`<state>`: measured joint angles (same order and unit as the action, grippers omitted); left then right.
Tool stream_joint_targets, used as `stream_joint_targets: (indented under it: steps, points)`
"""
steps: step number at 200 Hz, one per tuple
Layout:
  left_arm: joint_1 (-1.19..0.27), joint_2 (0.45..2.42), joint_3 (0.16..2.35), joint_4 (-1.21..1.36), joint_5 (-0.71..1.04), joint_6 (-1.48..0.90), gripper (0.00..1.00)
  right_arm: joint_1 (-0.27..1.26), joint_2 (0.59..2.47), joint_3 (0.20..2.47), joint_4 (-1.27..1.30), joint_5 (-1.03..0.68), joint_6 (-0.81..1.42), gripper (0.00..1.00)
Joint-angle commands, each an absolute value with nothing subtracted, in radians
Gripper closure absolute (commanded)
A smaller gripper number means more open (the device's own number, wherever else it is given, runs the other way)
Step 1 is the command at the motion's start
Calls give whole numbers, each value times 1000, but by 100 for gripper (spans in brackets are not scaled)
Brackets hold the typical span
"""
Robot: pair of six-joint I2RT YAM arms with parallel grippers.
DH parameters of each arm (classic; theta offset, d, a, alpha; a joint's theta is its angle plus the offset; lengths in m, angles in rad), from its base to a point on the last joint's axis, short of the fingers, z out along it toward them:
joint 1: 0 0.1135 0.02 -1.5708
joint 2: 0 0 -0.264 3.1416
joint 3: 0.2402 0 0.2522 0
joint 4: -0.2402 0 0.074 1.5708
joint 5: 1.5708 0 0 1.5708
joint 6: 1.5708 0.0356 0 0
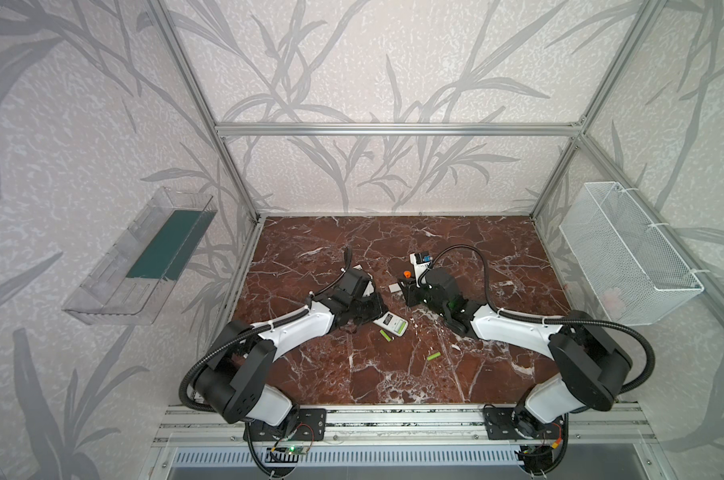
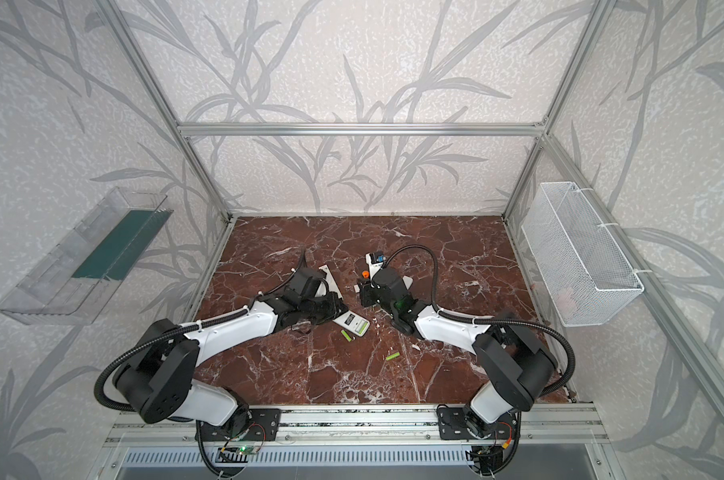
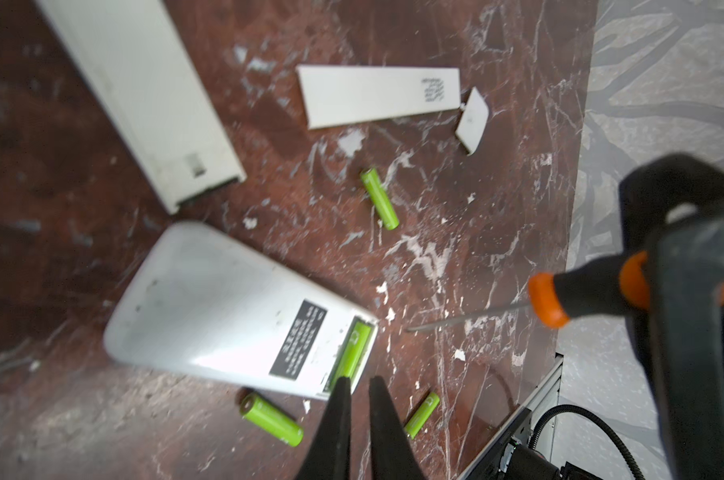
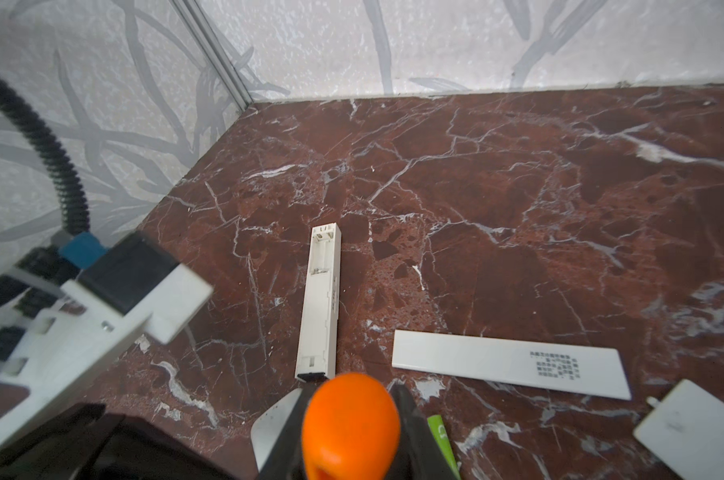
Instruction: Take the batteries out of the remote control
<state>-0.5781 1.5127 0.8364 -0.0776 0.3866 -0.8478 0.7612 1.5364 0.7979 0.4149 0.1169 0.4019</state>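
At desk centre, the wide remote point(image 3: 210, 307) lies back-up, cover off, one battery point(image 3: 352, 349) left in its bay. Three more batteries lie loose: point(image 3: 379, 198), point(image 3: 272, 419), point(image 3: 422, 414). Left gripper point(image 3: 358, 384) is nearly closed, empty, tips at the bay's end. Right gripper point(image 4: 347, 399) clamps the screwdriver point(image 3: 589, 291). Slim remote point(image 4: 318, 303) is empty, covers point(image 4: 510, 363) and point(image 4: 697, 428) lie beside. Battery looks light, stiff, smooth and prone to roll; lever its free end up, then pinch mid-body.

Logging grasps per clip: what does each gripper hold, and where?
Right gripper clamps the orange-and-black handled screwdriver by its handle. Left gripper holds nothing.
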Motion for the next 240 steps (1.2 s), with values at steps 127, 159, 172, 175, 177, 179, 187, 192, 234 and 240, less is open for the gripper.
stream_joint_targets:
  steps: [127,159,172,175,177,179,187,192,234,240]
  points:
    - [-555,1871,1087,-297,411,-650,84,855,1459,752,320,311,488,100]
    - [-555,1843,1047,-288,403,-650,84,854,1463,763,321,322,461,100]
    - [-555,1836,1037,-286,401,-653,84,854,1468,775,315,322,452,100]
    - [-555,1833,1034,-282,402,-655,84,853,1468,777,312,321,449,100]
    - [-555,1831,1032,-280,402,-656,84,854,1468,780,311,320,447,100]
    - [-555,1830,1029,-278,402,-657,84,854,1468,782,308,320,447,100]
    - [-555,1822,1020,-269,403,-663,84,854,1470,792,300,318,442,100]
    - [-555,1818,1015,-263,403,-666,84,853,1468,798,294,319,439,100]
    - [-555,1795,997,-255,410,-675,84,854,1458,802,286,334,434,100]
    - [-555,1792,996,-253,411,-676,84,853,1458,804,284,336,434,100]
